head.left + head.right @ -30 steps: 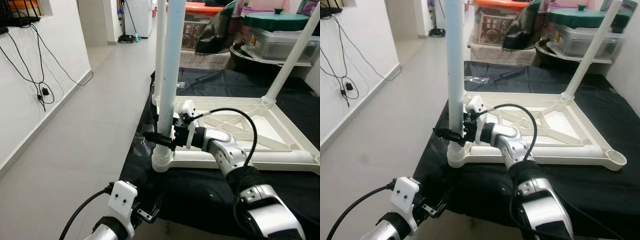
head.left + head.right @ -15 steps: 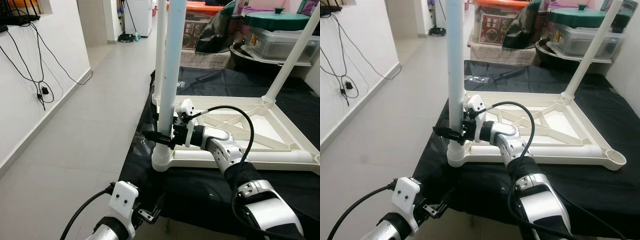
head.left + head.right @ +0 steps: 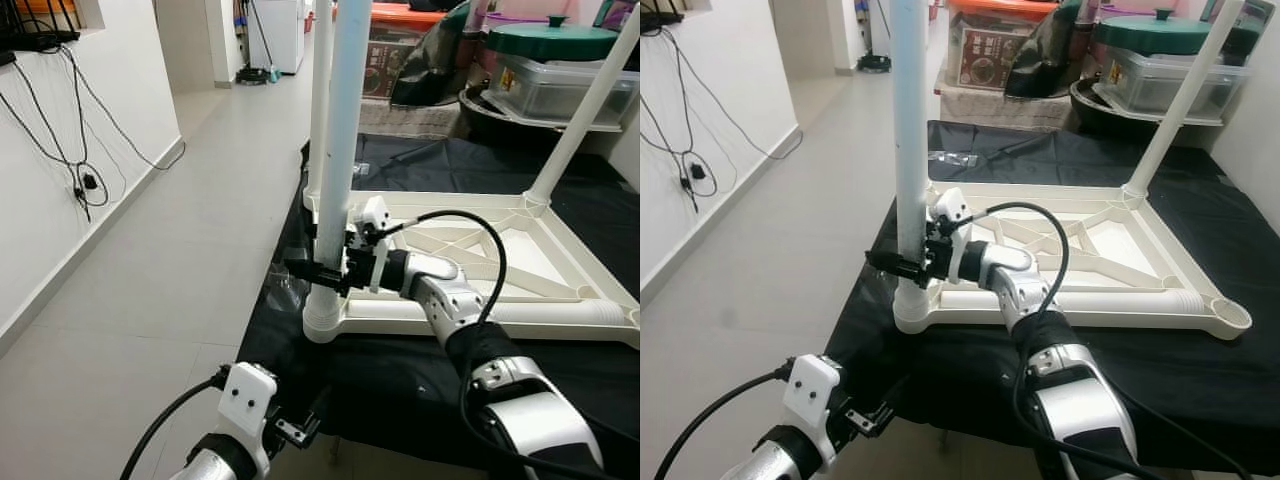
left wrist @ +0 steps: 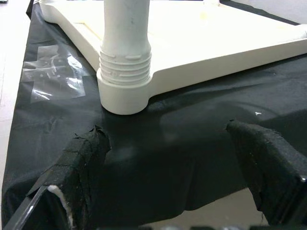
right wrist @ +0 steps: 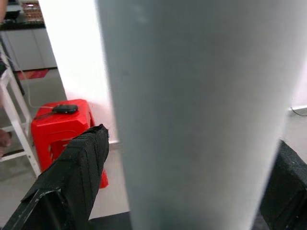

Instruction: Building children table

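Observation:
A white children's table top [image 3: 560, 315] lies upside down on a black cloth. A tall white table leg [image 3: 340, 150] stands upright in the threaded socket [image 3: 322, 322] at the near left corner. My right gripper [image 3: 318, 273] reaches in from the right and is open around this leg just above the socket, one black finger on each side; the right wrist view has the leg [image 5: 192, 115] loose between the fingers [image 5: 72, 182]. My left gripper [image 4: 177, 167] hangs open low at the cloth's near edge, facing the same socket [image 4: 125, 81], apart from it.
Two more legs stand upright, one behind the near left leg [image 3: 320, 100] and one at the far right corner [image 3: 585, 110]. The near right corner socket [image 3: 1232, 318] is empty. Boxes and a green-lidded tub [image 3: 555, 45] stand behind. A wall with hanging cables [image 3: 60, 120] borders the tiled floor on the left.
My right wrist has shifted slightly around the leg while staying open at the same height. The left arm has stayed low and still.

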`<state>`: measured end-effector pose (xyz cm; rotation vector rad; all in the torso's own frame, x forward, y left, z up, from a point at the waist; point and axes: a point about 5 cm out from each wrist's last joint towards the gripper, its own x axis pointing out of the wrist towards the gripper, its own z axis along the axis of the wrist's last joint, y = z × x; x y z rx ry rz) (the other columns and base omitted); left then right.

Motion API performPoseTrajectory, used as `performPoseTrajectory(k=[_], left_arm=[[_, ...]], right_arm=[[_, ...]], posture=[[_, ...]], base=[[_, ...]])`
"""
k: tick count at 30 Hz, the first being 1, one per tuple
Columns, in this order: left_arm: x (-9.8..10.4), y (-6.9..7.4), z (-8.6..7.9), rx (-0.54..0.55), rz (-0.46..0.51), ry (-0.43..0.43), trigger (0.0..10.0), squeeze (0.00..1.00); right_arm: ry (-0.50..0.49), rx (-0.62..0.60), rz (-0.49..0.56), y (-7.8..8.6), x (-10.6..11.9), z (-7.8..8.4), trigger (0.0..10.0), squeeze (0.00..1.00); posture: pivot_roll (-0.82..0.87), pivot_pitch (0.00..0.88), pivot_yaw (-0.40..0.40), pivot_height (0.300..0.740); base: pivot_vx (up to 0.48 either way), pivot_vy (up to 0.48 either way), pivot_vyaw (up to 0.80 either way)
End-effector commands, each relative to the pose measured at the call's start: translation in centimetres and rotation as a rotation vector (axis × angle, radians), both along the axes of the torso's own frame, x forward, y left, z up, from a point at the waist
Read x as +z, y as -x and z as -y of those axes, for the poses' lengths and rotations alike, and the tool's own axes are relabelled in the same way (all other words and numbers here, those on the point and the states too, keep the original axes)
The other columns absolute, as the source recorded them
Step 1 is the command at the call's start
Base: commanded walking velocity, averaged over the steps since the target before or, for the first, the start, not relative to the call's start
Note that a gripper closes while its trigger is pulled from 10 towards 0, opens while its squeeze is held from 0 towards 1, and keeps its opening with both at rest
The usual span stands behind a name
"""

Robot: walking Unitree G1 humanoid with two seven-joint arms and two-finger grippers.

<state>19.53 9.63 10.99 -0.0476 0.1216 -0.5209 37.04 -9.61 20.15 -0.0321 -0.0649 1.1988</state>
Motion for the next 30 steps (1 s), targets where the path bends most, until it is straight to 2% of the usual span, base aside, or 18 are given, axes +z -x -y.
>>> performPoseTrajectory(k=[1, 6, 7, 10, 11, 27, 30], left_arm=[[-0.01, 0.12, -0.03, 0.000, 0.001, -0.020, 10.0, 0.00], [0.00, 0.12, -0.03, -0.001, 0.002, -0.021, 10.0, 0.00], [0.00, 0.10, -0.04, -0.001, 0.002, -0.021, 10.0, 0.00], [-0.01, 0.09, -0.04, -0.001, 0.002, -0.021, 10.0, 0.00], [-0.01, 0.08, -0.03, -0.001, 0.002, -0.022, 10.0, 0.00], [-0.06, 0.12, -0.05, 0.001, 0.001, -0.024, 10.0, 0.00], [-0.09, 0.15, -0.03, 0.002, 0.000, -0.024, 10.0, 0.00]], right_arm=[[0.000, 0.017, 0.018, -0.03, 0.29, -0.14, 10.0, 0.00], [-0.002, 0.017, 0.016, -0.04, 0.20, -0.21, 10.0, 0.00], [-0.004, 0.011, 0.015, -0.10, 0.20, -0.23, 3.3, 0.00], [-0.003, 0.006, 0.013, -0.15, 0.18, -0.23, 3.3, 0.00], [-0.001, -0.006, 0.017, -0.25, 0.21, -0.22, 0.0, 0.00], [-0.002, -0.025, 0.038, -0.15, -0.10, -0.27, 0.0, 0.00], [-0.010, -0.068, 0.051, -0.17, -0.25, -0.08, 0.0, 0.00]], posture=[[0.12, 0.052, -0.061, 0.740], [0.13, 0.054, -0.062, 0.740], [0.12, 0.054, -0.061, 0.740], [0.12, 0.051, -0.061, 0.740], [0.13, 0.053, -0.062, 0.740], [0.12, 0.045, -0.062, 0.740], [0.12, 0.038, -0.063, 0.740]], base=[[0.000, 0.000, 0.00], [0.000, 0.000, 0.00], [0.000, 0.000, 0.00], [0.000, 0.000, 0.00], [0.000, 0.000, 0.00], [0.000, 0.000, 0.00], [0.000, 0.000, 0.00]])
